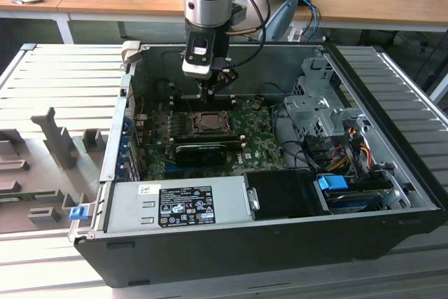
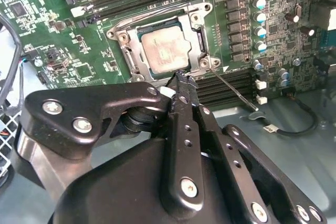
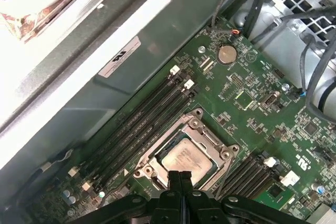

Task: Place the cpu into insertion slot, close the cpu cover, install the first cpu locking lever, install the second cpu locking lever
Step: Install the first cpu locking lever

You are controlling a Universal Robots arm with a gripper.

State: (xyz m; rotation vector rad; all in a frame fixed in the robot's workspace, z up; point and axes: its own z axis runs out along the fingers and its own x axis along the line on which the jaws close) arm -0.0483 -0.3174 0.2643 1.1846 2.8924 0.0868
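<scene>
Gripper [image 2: 181, 78]: matte black metal linkage with silver screw heads, fingers narrow and ridged at the tips, pressed together with nothing between them, hanging just above the near edge of the socket. Cpu [image 2: 166, 50]: flat square chip with a pale, brushed beige-silver face, seated inside the insertion slot [image 3: 196, 125], a square socket with a grey metal rim and round screw bosses at its corners. Cpu cover [image 2: 135, 57]: thin dull-silver frame plate lying flat around the chip, whose face shows through the central opening. Locking lever [image 2: 234, 91]: thin bare wire rod angling away from one socket corner. Motherboard [image 3: 252, 103]: glossy green, densely studded. The first wrist view adds long black memory slots [image 3: 142, 124] and a round silver coin cell [image 3: 227, 53]. The exterior view adds the dark sheet-metal computer case [image 1: 392, 173], a long black expansion card [image 1: 203, 150] and a grey labelled power supply [image 1: 175, 204].
</scene>
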